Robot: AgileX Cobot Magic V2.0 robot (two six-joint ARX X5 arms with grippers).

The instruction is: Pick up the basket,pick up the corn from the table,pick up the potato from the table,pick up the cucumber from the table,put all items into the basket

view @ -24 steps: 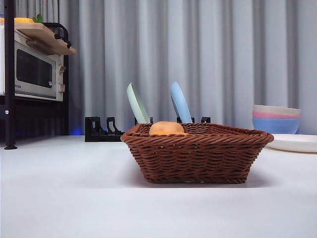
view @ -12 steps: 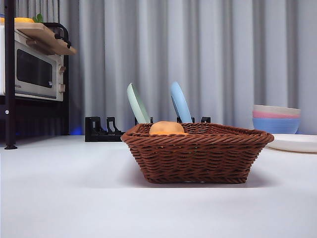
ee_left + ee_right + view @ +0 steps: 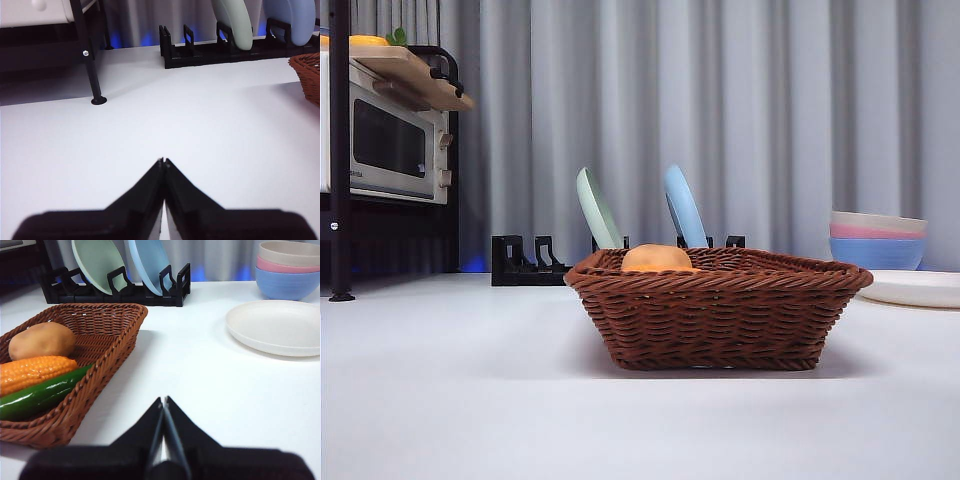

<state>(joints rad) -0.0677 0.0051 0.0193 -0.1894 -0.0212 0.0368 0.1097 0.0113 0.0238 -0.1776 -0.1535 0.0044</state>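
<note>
Vegetables lie in the brown wicker basket on the white table: the potato toward the far end, the corn beside it, and the green cucumber touching the corn, its long axis running from the near corner toward the basket's side wall. Behind stands a black dish rack holding a green plate and a blue plate. A white plate and stacked bowls sit well apart. Left gripper and right gripper hang over bare table, jaws pressed together.
</note>
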